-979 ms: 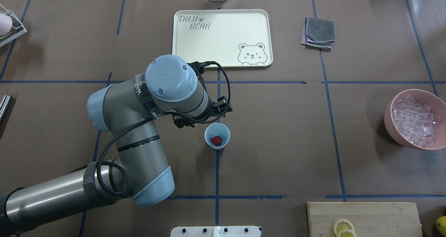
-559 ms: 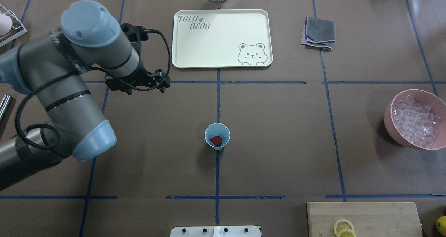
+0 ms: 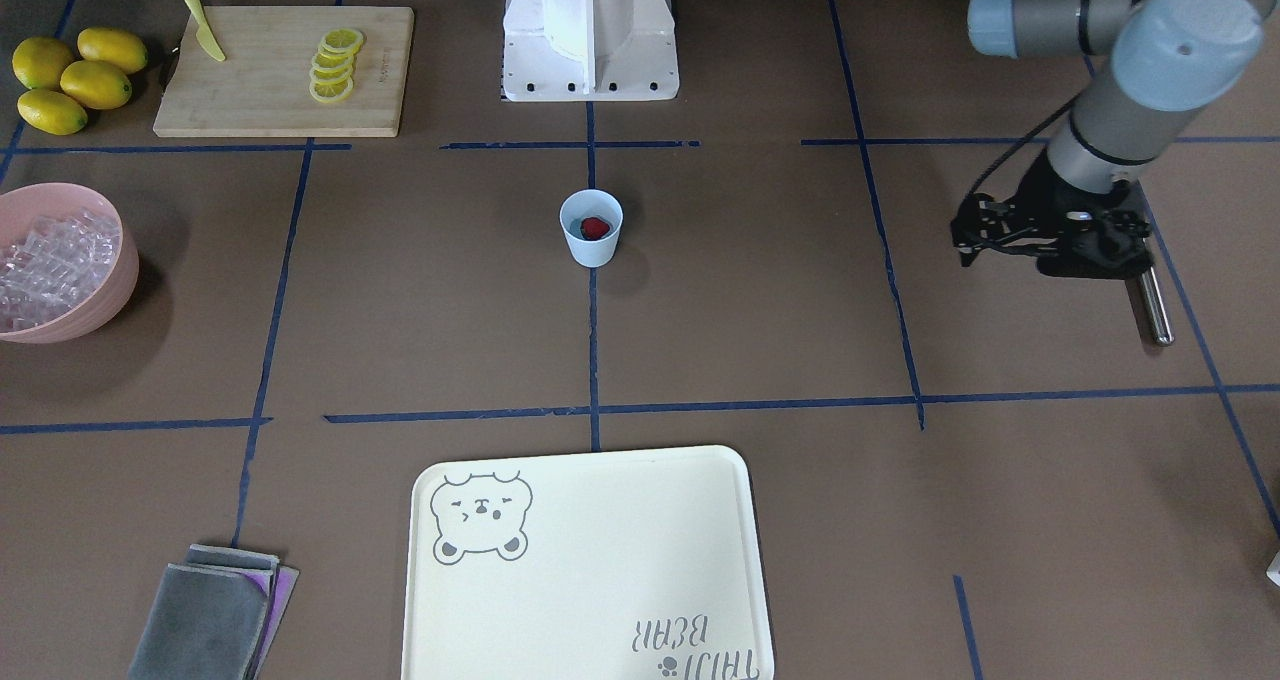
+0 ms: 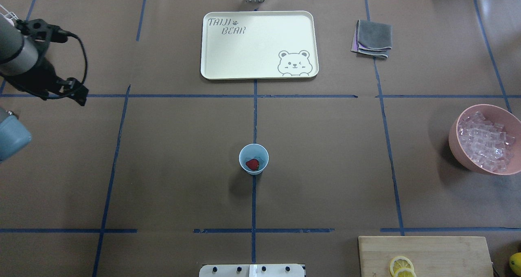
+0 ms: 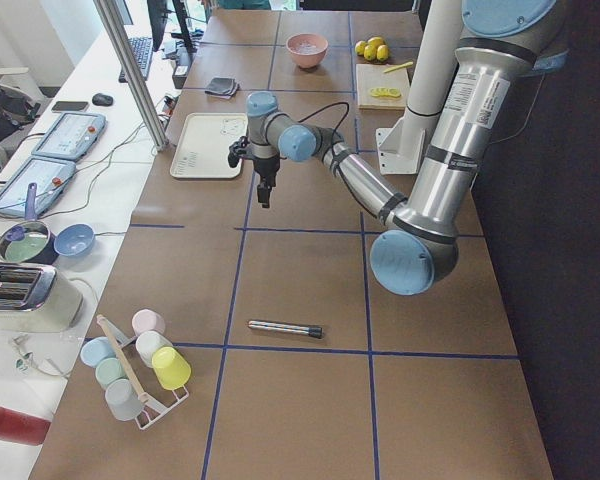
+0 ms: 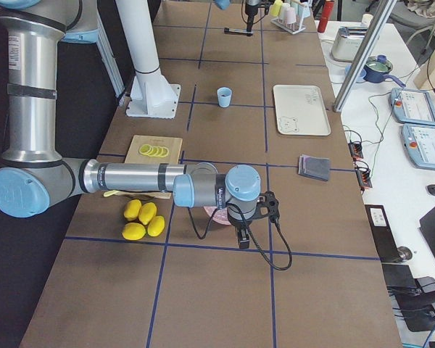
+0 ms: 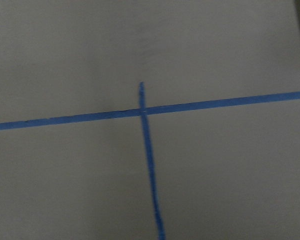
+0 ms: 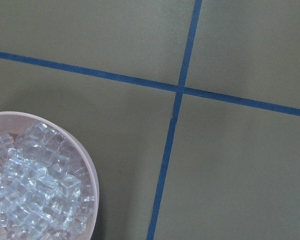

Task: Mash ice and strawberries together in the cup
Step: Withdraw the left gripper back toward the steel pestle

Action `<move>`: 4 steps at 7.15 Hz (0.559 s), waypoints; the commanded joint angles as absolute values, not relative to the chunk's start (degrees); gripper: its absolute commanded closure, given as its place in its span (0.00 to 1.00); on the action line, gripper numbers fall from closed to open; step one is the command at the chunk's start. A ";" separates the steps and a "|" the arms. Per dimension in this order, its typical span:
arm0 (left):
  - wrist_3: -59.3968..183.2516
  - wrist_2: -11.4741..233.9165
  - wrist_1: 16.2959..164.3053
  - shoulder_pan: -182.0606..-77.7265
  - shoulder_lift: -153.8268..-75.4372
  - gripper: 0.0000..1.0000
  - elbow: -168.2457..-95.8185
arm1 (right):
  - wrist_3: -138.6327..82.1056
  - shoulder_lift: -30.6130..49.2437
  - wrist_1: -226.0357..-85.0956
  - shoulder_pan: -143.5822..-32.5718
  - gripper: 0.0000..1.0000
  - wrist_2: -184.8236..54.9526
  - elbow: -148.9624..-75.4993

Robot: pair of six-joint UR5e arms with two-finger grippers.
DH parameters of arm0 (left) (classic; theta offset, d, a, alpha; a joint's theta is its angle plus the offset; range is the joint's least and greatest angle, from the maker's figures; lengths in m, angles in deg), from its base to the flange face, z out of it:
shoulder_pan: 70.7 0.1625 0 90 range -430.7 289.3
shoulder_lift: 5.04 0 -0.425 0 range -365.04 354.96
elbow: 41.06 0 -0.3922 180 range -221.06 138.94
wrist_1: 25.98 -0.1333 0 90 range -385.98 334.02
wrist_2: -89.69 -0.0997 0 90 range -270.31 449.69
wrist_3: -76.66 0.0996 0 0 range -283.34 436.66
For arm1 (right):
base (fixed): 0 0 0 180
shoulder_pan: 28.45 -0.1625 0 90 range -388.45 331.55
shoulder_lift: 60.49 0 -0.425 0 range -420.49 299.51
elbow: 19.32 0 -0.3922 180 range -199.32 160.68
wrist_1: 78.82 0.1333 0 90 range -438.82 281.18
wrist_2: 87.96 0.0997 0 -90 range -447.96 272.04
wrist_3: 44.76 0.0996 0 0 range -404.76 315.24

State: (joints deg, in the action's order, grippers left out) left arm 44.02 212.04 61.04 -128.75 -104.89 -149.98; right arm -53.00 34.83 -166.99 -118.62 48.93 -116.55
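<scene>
The pale-blue cup stands upright at the table's middle, with one red strawberry lying inside. The ice fills a pink bowl at the right end. My left gripper hangs over the table's left end, far from the cup, its jaws spread wide and holding nothing. My right gripper hovers just beside the pink bowl. It shows only in the exterior right view, so I cannot tell whether it is open or shut.
A metal rod lies on the table beside the left gripper. A cream tray, a folded grey cloth, a cutting board with lemon slices, whole lemons and a cup rack ring the table.
My left arm has swung away from the cup to the table's far left end. The cup and the strawberry have stayed where they were.
</scene>
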 commanded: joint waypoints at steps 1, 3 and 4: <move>46.69 213.79 78.44 -132.82 -90.53 0.00 -148.56 | -52.76 34.26 -166.97 -118.62 0.01 48.98 -116.71; 46.43 213.70 81.25 -133.36 -87.83 0.00 -147.42 | -52.33 34.17 -166.97 -118.62 0.01 48.98 -116.79; 46.42 213.70 84.47 -134.23 -87.83 0.00 -144.89 | -52.24 34.17 -166.97 -118.62 0.01 48.98 -116.97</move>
